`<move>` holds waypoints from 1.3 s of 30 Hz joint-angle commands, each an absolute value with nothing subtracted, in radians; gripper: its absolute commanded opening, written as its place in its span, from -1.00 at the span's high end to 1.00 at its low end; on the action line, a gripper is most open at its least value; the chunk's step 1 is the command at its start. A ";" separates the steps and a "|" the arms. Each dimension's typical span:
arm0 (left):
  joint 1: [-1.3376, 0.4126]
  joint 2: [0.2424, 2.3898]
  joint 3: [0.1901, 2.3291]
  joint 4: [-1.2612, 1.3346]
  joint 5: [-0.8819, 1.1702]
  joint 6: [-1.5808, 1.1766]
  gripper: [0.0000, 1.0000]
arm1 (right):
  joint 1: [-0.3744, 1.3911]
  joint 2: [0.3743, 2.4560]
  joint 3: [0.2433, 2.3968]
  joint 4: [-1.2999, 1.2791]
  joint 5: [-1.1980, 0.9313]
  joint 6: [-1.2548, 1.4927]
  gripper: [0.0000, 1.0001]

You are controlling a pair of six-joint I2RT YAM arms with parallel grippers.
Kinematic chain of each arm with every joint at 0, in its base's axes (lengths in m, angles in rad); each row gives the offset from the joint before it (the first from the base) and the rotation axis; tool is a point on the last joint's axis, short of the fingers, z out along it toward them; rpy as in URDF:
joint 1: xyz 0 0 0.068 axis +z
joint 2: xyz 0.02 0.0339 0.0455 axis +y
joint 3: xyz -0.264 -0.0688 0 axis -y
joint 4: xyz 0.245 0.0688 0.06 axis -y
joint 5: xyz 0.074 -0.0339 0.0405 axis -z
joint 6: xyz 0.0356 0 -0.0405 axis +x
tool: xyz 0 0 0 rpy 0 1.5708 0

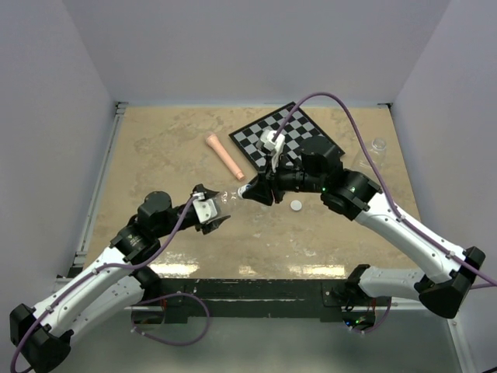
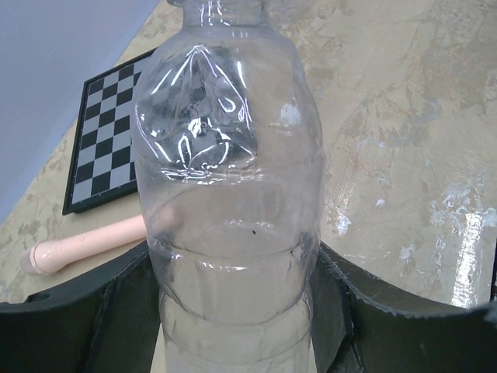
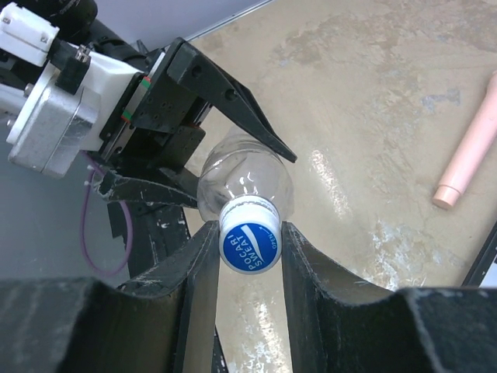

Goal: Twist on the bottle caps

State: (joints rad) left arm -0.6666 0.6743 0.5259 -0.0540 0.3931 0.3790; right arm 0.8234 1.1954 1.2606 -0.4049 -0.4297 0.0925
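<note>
Two grippers share one clear bottle, held sideways above the marbled tan bench with its neck pointing right. The left gripper clasps its body and the right gripper pinches the blue cap on the neck. The right wrist and overhead views show that cap; overhead, a white cap lies just past them, pale walls beyond.

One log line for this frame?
left jaws: gripping clear bottle | right jaws: shut on blue cap at bottle mouth | white cap: on table
</note>
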 commanded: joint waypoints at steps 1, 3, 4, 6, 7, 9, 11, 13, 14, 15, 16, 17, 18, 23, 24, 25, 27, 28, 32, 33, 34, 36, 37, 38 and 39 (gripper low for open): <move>-0.710 0.646 0.591 0.143 0.580 0.434 1.00 | 0.828 1.207 1.226 -0.442 -0.508 0.043 1.00; -0.709 0.650 0.581 0.170 0.591 0.411 1.00 | 0.828 1.212 1.227 -0.440 -0.509 0.041 1.00; -0.709 0.653 0.578 0.184 0.598 0.402 1.00 | 0.828 1.216 1.227 -0.442 -0.518 0.031 1.00; -0.709 0.663 0.578 0.205 0.633 0.387 1.00 | 0.828 1.212 1.221 -0.439 -0.551 0.008 1.00; -0.709 0.669 0.583 0.207 0.655 0.384 1.00 | 0.828 1.207 1.215 -0.425 -0.570 -0.024 1.00; -0.710 0.684 0.600 0.181 0.690 0.390 1.00 | 0.828 1.192 1.201 -0.402 -0.590 -0.037 1.00; -0.709 0.695 0.612 0.166 0.712 0.393 1.00 | 0.830 1.186 1.201 -0.406 -0.601 -0.061 1.00; -0.709 0.704 0.612 0.166 0.729 0.376 1.00 | 0.828 1.184 1.206 -0.422 -0.603 -0.081 1.00; -0.709 0.707 0.608 0.178 0.738 0.364 1.00 | 0.828 1.184 1.204 -0.425 -0.598 -0.083 1.00; -0.709 0.709 0.601 0.192 0.736 0.348 1.00 | 0.828 1.187 1.207 -0.425 -0.592 -0.083 1.00; -0.709 0.709 0.592 0.215 0.735 0.332 1.00 | 0.828 1.192 1.209 -0.428 -0.585 -0.081 1.00; -0.709 0.706 0.585 0.231 0.727 0.322 1.00 | 0.828 1.198 1.210 -0.431 -0.577 -0.075 1.00; -0.709 0.701 0.581 0.245 0.718 0.316 1.00 | 0.830 1.204 1.210 -0.431 -0.572 -0.068 1.00; -0.709 0.689 0.575 0.261 0.646 0.331 1.00 | 0.828 1.242 1.209 -0.426 -0.539 -0.006 1.00; -0.709 0.683 0.572 0.279 0.626 0.324 1.00 | 0.828 1.249 1.209 -0.416 -0.517 0.033 1.00; -0.709 0.680 0.566 0.297 0.612 0.315 1.00 | 0.828 1.259 1.209 -0.411 -0.491 0.058 1.00; -0.712 0.669 0.549 0.346 0.568 0.284 1.00 | 0.828 1.278 1.216 -0.410 -0.451 0.098 1.00; -0.712 0.664 0.539 0.385 0.546 0.267 1.00 | 0.827 1.282 1.219 -0.407 -0.439 0.118 1.00; -0.727 0.661 0.522 0.425 0.488 0.279 1.00 | 0.827 1.302 1.229 -0.393 -0.417 0.196 1.00; -0.733 0.666 0.529 0.417 0.462 0.294 1.00 | 0.827 1.310 1.238 -0.403 -0.408 0.210 1.00; -0.738 0.670 0.534 0.413 0.434 0.307 1.00 | 0.827 1.318 1.247 -0.416 -0.394 0.222 1.00; -0.749 0.678 0.538 0.428 0.384 0.316 1.00 | 0.827 1.330 1.261 -0.443 -0.356 0.244 1.00; -0.750 0.681 0.538 0.448 0.362 0.314 1.00 | 0.827 1.333 1.262 -0.449 -0.329 0.261 1.00; -0.758 0.689 0.538 0.462 0.335 0.311 1.00 | 0.827 1.335 1.262 -0.456 -0.305 0.273 1.00; -0.765 0.693 0.538 0.480 0.309 0.310 1.00 | 0.827 1.332 1.261 -0.456 -0.278 0.293 1.00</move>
State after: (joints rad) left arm -0.7033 0.7086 0.4671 0.0631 0.3012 0.2672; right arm 0.8150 1.2697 1.2770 -0.3481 -0.4267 0.2001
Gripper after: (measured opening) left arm 0.682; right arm 0.362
